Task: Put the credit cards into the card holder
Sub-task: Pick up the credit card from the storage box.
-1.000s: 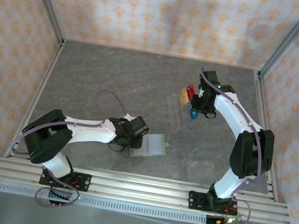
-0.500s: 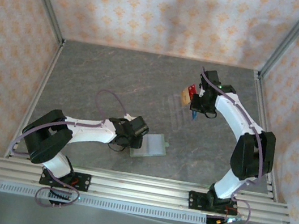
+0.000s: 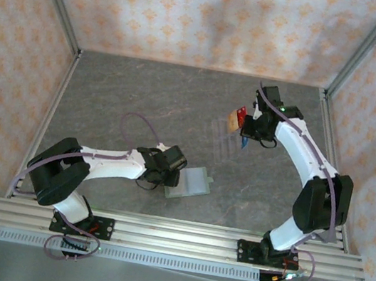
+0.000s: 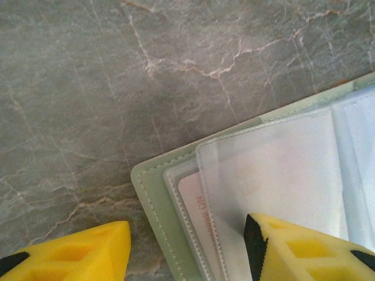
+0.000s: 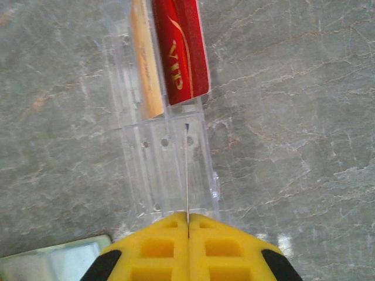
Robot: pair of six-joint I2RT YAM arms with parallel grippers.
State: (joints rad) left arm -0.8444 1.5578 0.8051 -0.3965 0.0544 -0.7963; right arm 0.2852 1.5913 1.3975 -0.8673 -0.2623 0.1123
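Cards: two stand on edge at the far end of the clear tray [image 5: 167, 170]. The red card [image 5: 181, 50] is marked VIP, w/ the gold card [image 5: 146, 64] just beside it, on its left in the R wrist view. A 3rd, the blue card [image 5: 187, 170], shows edge-on as a thin line w/ a dark blue tip. Its near end is nipped in the R gripper [image 5: 188, 221], whose yellow fingers [image 5: 158, 246] are pressed flat together, no gap but the card's own thickness. From the fingertips the card runs out over the tray's slots twd the other two. Can't tell if its far tip touches the tray.

Top view: R gripper sits at the far right of the table [image 3: 145, 97], right next to the red/gold pair. A bit of blue shows just below it.

Wallet [image 3: 189, 183] lies open & flat near the table's front-centre, close by the tray, w/ the L gripper [image 4: 187, 252] at its left edge. L wrist view shows:
- a sage-green corner w/ stitched edge
- a frosted sleeve [image 4: 281, 170] lying on top
- a pale card [image 4: 196, 213] w/ reddish print tucked under the sleeve

L gripper is spread, jaws well apart, w/ nothing clamped. One finger, at the view's left, is over bare table just off the wallet's edge. The other is over the sleeve, and the wallet's corner lies in the gap between them. Can't tell if that finger presses on the sleeve or just hangs above it.
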